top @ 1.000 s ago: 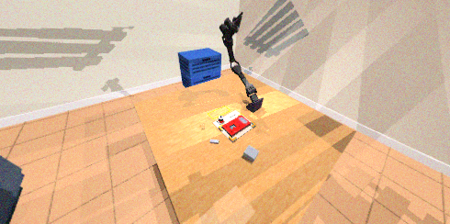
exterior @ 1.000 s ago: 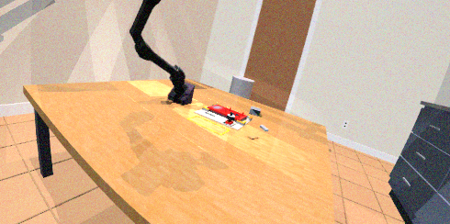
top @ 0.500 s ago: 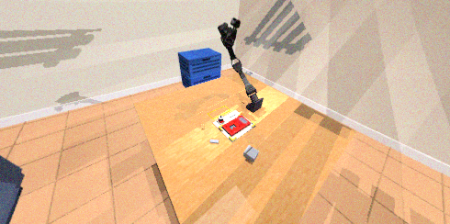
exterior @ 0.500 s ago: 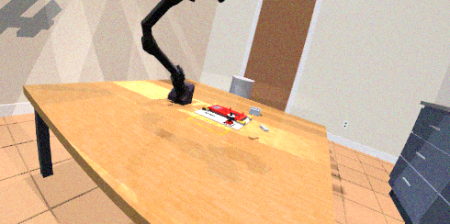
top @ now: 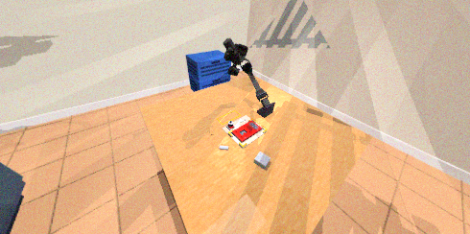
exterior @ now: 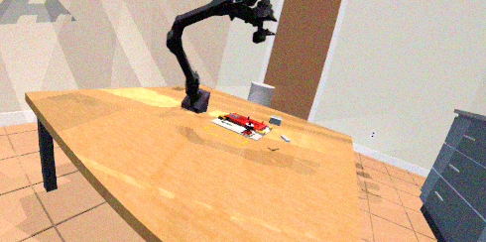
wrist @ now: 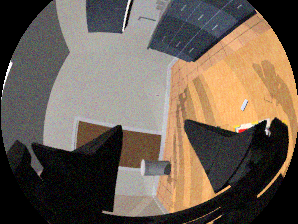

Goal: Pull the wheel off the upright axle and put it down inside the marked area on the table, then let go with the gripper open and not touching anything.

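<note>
My gripper (exterior: 271,26) (wrist: 154,127) is open, with nothing between its fingers. It is raised high above the table, well away from the wheel. The wheel (top: 230,124) (exterior: 249,125) appears as a small dark and white shape, upright at one corner of the white board; it is too small to tell it clearly from the axle. The axle is mostly hidden. The marked area (top: 226,116) is a thin yellow outline on the table beside the board, with nothing seen inside it. In the wrist view a finger hides part of the board.
A red plate (top: 248,132) lies on the white board. A grey block (top: 262,160) (exterior: 275,120) and a small pale bar (top: 223,148) (exterior: 285,138) (wrist: 244,105) lie near it. A small dark piece (exterior: 273,149) lies on the table. A blue cabinet (top: 209,71) stands behind.
</note>
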Tool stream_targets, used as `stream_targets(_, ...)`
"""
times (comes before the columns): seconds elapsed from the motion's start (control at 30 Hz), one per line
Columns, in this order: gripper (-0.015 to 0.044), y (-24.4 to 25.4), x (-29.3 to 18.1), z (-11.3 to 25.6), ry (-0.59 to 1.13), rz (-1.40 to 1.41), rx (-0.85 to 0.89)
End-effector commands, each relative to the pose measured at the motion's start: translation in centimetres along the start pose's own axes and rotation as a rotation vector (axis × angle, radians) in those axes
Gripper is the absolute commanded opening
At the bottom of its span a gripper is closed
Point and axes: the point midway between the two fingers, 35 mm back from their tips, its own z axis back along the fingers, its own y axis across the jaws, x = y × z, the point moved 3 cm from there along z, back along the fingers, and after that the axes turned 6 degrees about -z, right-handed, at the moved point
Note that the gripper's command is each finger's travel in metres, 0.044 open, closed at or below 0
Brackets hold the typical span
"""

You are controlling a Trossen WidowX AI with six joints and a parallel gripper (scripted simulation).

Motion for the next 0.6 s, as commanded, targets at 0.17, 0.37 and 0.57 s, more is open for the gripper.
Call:
stream_targets(0.17,0.03,-12.9,-0.5,-5.7,0.078,-0.009,-0.576)
stream_targets(0.37,0.03,-21.1,-1.5,-6.4,0.181,0.033,-0.941)
stream_targets(0.57,0.03,-29.4,-3.0,-5.0,0.377,0.15,-1.342)
